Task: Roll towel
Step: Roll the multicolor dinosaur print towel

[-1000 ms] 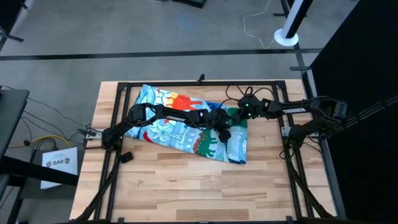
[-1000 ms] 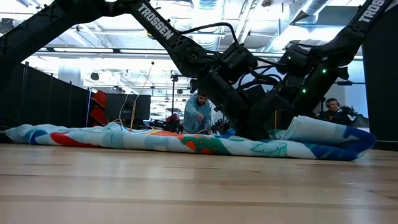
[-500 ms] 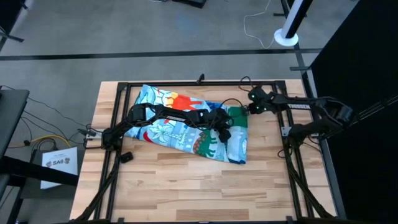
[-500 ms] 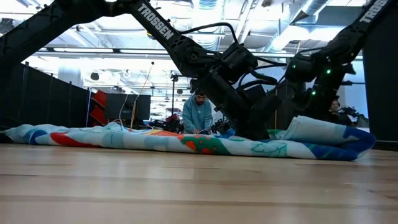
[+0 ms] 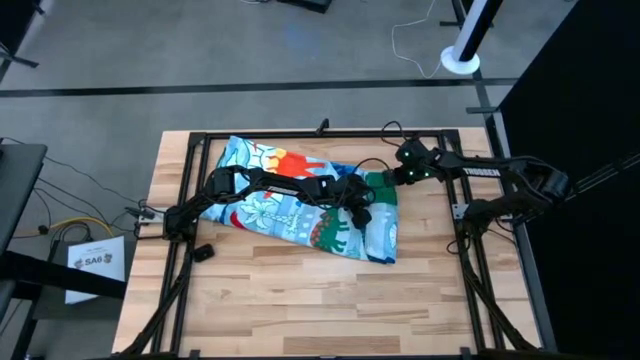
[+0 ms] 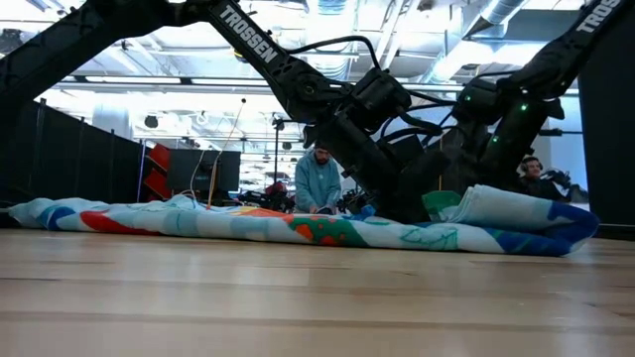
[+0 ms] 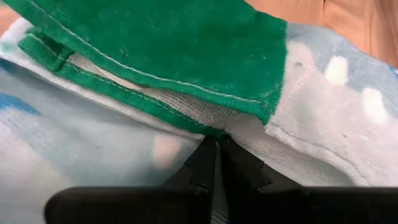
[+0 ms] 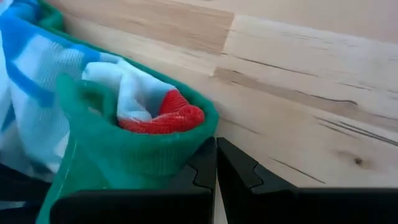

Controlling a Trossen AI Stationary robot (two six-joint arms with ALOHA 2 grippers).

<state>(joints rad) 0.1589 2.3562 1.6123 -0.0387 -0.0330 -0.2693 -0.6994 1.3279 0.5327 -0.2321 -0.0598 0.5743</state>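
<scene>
The towel (image 5: 290, 195) lies spread across the far half of the table, green-hemmed with a blue, red and orange print. Its right end is folded over in thick layers (image 6: 516, 213). My left gripper (image 5: 362, 212) reaches from the left over the towel to that folded end and is shut, tips at a green hem (image 7: 186, 118). My right gripper (image 5: 403, 176) is shut beside the towel's far right corner, where a green fold (image 8: 143, 155) wraps red and white cloth. My left gripper sets its shut fingertips (image 7: 208, 158) slanting down on the towel, right below the green hem's edge (image 7: 214, 129). Whether any cloth lies between the fingers cannot be told. The towel lies in loose folded layers there. My right gripper has the outer side of one finger (image 8: 202, 165) against the green fold's end (image 8: 186, 146), low over the table. That fold stands up a little (image 6: 437, 205); nothing shows between the fingers.
Black frame rails (image 5: 320, 133) run along the table's far edge and both sides. Bare wood (image 5: 300, 310) fills the near half of the table. A person (image 6: 317, 183) sits in the room behind.
My right gripper has drawn back from the towel toward the table's far right, then come back to the towel's far right corner. A green flap at that corner now stands up in the low view. My left gripper has kept still.
</scene>
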